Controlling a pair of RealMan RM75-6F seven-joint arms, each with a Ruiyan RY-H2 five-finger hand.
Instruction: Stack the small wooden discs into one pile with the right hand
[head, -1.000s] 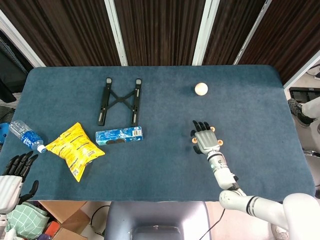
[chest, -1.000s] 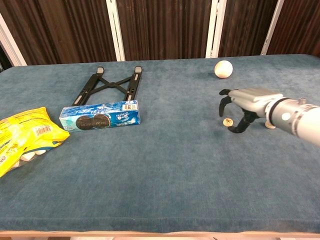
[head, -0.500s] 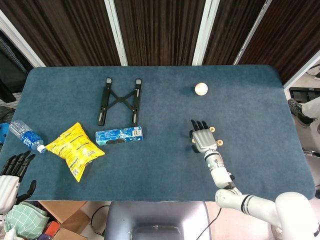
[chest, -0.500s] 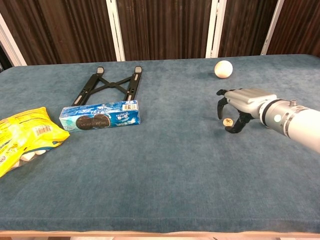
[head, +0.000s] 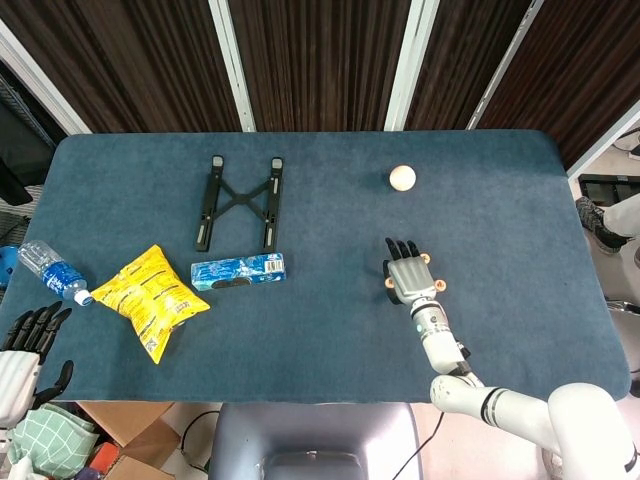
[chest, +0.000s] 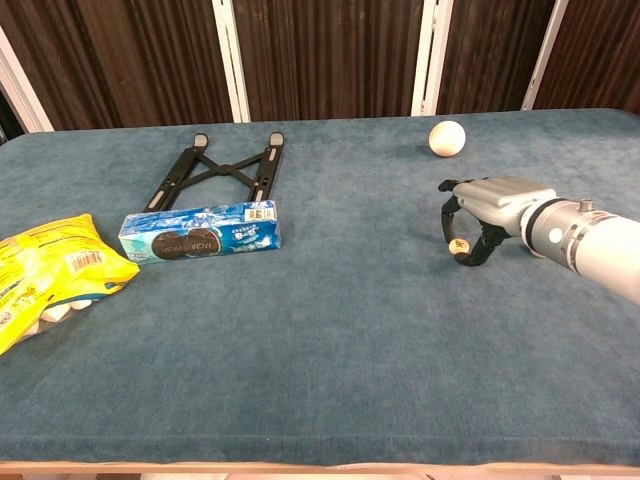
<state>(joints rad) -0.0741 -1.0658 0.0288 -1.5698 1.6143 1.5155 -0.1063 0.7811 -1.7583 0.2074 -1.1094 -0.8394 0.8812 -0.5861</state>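
My right hand (chest: 478, 222) is palm down over the right half of the blue table (head: 320, 330), fingers curled toward the cloth. In the chest view my dark fingertips (chest: 449, 228) close around one small wooden disc (chest: 460, 247) that sits low between thumb and fingers, at or just above the table; I cannot tell whether it has left the surface, but I have it pinched. From the head view the same hand (head: 408, 280) hides most of what lies under it. Small tan discs peek out at its edges: one at the left side (head: 388, 283), one near the upper right by the fingers (head: 426, 259), and one at the right side by the wrist (head: 438, 285). They lie apart from each other, not piled.

A pale wooden ball (head: 402, 178) rests farther back on the table, well apart from my hand. On the left half lie a black folding stand (head: 239, 202), a blue packet of biscuits (head: 238, 269) just in front of it, and a yellow snack bag (head: 152, 298) nearer the left edge. A plastic water bottle (head: 52, 271) lies at the table's left edge.

My left hand (head: 25, 345) is held at the near left corner, above the table height, fingers spread and holding nothing.
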